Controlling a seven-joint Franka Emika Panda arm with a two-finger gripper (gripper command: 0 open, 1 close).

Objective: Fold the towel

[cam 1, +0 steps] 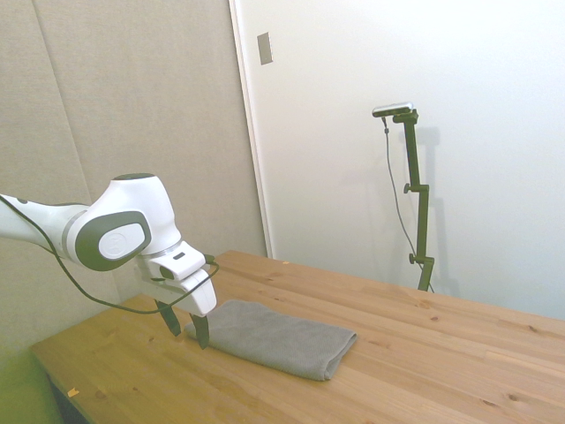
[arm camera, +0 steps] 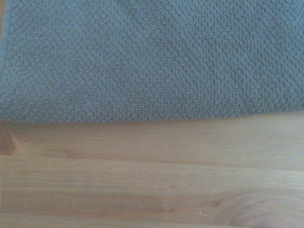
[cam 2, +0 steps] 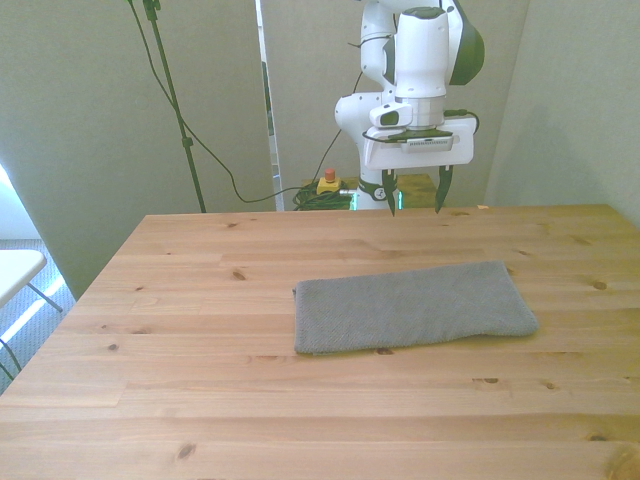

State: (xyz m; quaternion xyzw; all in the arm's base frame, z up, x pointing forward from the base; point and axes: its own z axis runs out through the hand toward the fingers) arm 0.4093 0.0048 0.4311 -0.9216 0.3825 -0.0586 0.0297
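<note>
On the wooden worktop [cam 2: 200, 330] lies the grey towel [cam 2: 412, 306], flat and folded into a long rectangle. Just beyond its far long edge hovers the end effector [cam 2: 413, 193], its 2 fingers spread wide, holding nothing.

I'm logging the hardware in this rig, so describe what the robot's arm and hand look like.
The arm has glossy white rounded shells with dark grey joint sections. A thin black cable loops along it to the wrist. The hand is a wide white block with a dark slot on its face, carrying two slim black fingers, and a green glow shows beside one.
</note>
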